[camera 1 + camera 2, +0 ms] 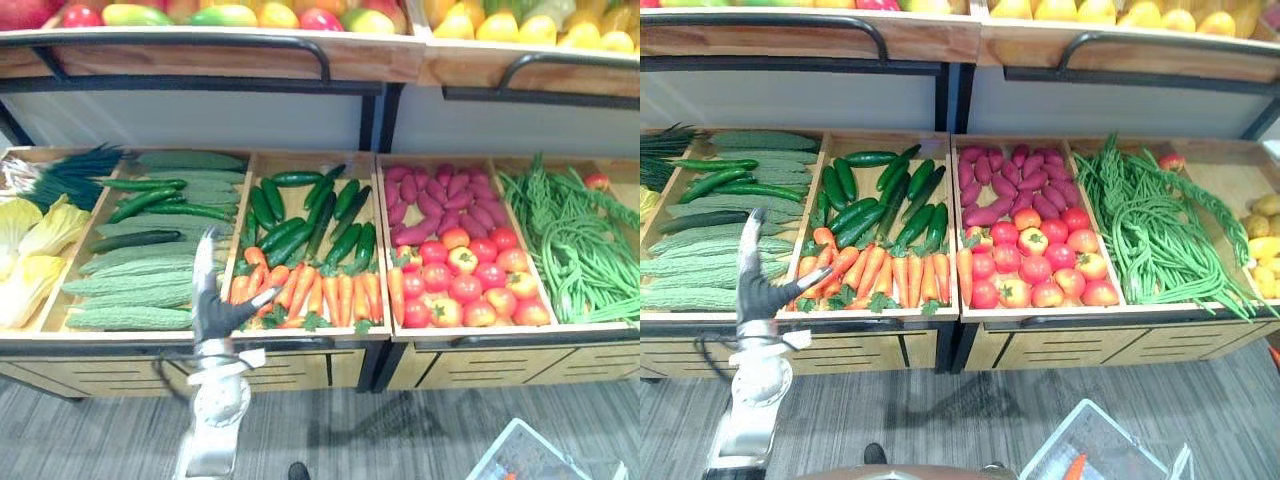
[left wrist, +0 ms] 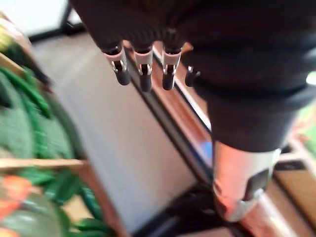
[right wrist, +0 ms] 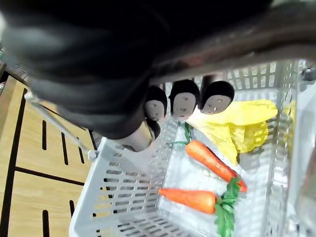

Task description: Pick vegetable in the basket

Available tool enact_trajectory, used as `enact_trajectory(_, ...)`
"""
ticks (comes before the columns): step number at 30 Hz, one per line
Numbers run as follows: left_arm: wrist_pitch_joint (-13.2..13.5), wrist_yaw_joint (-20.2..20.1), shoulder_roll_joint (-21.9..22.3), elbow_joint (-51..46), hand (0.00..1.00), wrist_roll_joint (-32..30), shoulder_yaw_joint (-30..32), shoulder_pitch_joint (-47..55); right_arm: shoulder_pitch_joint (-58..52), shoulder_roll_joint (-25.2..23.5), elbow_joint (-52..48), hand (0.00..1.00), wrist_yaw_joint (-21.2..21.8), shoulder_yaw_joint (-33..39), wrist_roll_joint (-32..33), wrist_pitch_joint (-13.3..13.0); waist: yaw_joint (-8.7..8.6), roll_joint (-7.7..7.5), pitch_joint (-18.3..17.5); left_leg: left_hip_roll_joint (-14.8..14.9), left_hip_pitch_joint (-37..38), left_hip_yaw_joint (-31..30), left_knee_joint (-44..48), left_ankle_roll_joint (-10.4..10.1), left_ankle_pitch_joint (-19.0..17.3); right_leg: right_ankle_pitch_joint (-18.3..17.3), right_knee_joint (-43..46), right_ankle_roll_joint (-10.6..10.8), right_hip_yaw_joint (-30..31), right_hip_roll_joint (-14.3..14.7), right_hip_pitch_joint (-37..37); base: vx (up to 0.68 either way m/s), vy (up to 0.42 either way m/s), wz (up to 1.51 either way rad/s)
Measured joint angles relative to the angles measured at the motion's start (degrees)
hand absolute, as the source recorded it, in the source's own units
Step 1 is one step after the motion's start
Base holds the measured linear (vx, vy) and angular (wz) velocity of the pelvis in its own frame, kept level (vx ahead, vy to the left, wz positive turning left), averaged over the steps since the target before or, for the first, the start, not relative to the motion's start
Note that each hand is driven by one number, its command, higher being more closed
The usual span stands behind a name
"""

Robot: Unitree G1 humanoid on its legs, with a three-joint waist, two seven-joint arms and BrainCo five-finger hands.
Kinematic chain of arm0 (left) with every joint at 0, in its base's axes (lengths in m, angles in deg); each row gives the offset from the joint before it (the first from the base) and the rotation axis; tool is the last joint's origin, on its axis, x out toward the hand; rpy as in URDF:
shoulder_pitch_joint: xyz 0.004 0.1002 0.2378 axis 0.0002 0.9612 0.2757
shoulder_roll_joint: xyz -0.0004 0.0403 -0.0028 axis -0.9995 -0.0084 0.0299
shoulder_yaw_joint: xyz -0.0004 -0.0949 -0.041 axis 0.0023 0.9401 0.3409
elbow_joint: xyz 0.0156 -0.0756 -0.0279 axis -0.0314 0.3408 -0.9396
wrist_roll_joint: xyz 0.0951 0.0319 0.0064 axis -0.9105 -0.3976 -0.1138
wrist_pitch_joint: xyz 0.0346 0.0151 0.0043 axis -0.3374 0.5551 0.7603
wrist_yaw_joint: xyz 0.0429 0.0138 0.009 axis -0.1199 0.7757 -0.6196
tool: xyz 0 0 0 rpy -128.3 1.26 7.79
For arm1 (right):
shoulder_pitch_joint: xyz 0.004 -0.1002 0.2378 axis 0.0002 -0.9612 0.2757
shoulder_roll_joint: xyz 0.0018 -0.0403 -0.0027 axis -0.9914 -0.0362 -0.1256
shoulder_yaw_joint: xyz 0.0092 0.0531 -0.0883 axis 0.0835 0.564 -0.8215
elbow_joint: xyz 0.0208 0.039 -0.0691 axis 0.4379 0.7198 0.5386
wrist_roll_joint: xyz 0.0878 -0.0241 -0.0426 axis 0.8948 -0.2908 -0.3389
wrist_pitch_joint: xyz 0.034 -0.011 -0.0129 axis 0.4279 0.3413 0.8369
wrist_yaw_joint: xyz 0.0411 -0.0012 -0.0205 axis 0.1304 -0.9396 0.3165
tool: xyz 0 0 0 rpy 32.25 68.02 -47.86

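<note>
The left hand stands before the wooden crates, its fingers straight and spread, thumb out, holding nothing. The step looks like a reach for another vegetable. The carrots lie just beyond the thumb, so the hand would do well to tip forward and close along one carrot's thick end, clear of the leafy tops. The white basket, stiff slotted plastic, appears to hang from the right hand, whose fingers curl round its handle. Under them lie a crinkled yellow leaf and two smooth tapered carrots.
</note>
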Motion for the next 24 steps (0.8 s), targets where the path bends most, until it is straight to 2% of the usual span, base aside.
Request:
enact_trajectory(2,-1.7,1.9,1.7,5.7,0.0,2.8,3.9,1.3,0.0,-0.8,0.0,1.0,-0.1,-0.1,0.1,0.0,-0.04,0.09,-0.3,-0.3,0.0,-1.0,0.0,0.2,-0.1,-0.3,-0.1,0.1,-0.7,-0.2,0.5,-0.03,0.028,0.21)
enact_trajectory(5,-2.6,3.4,2.5,13.9,0.0,5.5,7.2,3.2,-0.3,-1.5,0.0,1.0,-0.6,-0.5,0.1,0.1,-0.04,0.4,-0.8,-0.6,-0.1,-1.6,0.0,0.2,-0.2,-0.6,-0.2,-0.1,-1.7,-0.4,0.9,0.0,0.022,0.14)
enact_trajectory(9,-4.8,2.5,3.2,29.4,0.0,7.2,11.2,4.3,-0.3,-2.5,-0.6,1.0,-1.2,-2.4,0.1,0.0,-0.07,0.55,-1.3,-1.3,-0.4,-3.1,0.0,0.3,-0.2,-0.7,-1.2,-0.3,-3.5,-0.6,2.0,0.04,0.016,0.18)
enact_trajectory(12,-5.0,1.9,3.3,39.9,0.0,7.7,14.1,4.4,0.4,-3.7,-1.2,1.0,-1.2,-2.4,0.1,-0.3,-0.01,0.53,-1.6,-1.3,-0.4,-3.3,0.0,0.4,-0.4,-0.8,-1.4,-0.5,-3.9,-0.6,2.3,0.07,0.0,0.06)
enact_trajectory(16,-5.4,-0.2,4.4,53.8,0.0,10.0,20.0,4.4,1.4,-4.0,-0.9,1.0,-1.3,-1.8,0.1,-0.3,-0.06,0.42,-1.8,-1.4,-0.3,-3.6,0.0,0.2,-0.7,-0.9,-2.1,-0.7,-4.3,-0.6,2.9,0.09,-0.008,0.02)
enact_trajectory(19,-7.3,-2.6,4.4,62.0,0.0,13.5,23.0,4.0,2.8,-4.1,0.2,1.0,-1.6,0.2,0.0,-0.1,-0.13,0.27,-1.9,-1.4,-0.1,-3.4,0.0,0.0,-1.1,-0.9,-2.1,-0.7,-4.1,-0.5,2.9,0.1,-0.006,-0.07)
enact_trajectory(24,-9.2,-7.0,4.3,64.3,0.0,14.5,22.7,4.3,4.8,-4.0,0.6,1.0,-1.7,0.0,0.0,0.0,-0.18,0.26,-1.9,-1.4,0.6,-2.6,0.0,-0.1,-1.3,-0.8,-2.5,-0.5,-3.0,-0.2,3.1,0.08,-0.012,-0.11)
